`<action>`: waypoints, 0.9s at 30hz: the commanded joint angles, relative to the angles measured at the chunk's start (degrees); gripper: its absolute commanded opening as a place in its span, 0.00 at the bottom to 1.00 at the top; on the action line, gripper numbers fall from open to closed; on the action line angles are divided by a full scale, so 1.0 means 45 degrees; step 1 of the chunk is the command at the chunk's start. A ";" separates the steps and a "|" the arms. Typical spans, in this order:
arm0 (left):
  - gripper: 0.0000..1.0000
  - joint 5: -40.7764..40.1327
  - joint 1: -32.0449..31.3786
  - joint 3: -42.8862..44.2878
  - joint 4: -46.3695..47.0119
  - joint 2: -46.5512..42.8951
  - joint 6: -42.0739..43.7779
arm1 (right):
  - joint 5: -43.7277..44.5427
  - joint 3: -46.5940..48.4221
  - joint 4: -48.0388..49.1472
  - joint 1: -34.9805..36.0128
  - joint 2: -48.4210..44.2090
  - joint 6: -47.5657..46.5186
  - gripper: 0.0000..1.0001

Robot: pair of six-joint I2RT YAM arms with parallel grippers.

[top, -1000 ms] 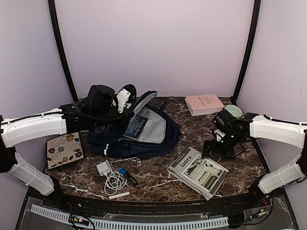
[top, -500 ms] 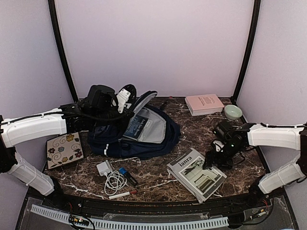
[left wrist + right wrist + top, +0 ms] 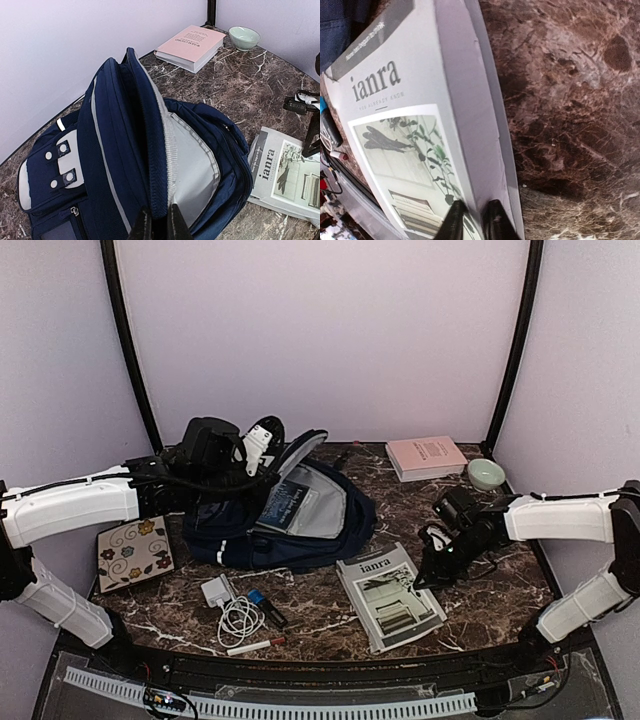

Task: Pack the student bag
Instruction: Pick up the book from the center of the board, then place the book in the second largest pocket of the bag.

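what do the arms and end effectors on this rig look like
The left arm and right arm have smooth white tubular links joined by black joints, with thin black cables running along them. Each wrist carries a bulky black unit. The left end effector and right end effector each end in two slim, dark, tapered fingers.
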 commanded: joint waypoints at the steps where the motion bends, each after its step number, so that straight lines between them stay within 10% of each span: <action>1: 0.00 -0.0213 0.0067 0.0053 0.0808 -0.0305 0.0194 | 0.0778 0.0134 -0.0533 0.0012 -0.0697 0.0124 0.00; 20: 0.00 -0.0188 0.0067 0.0053 0.0822 -0.0437 0.0204 | 0.3355 0.2098 -0.2851 -0.1977 -0.5342 0.1524 0.00; 27: 0.00 -0.0102 0.0067 0.0053 0.0825 -0.0432 0.0138 | 0.1981 0.1413 0.2691 -0.1944 -0.5463 0.4814 0.00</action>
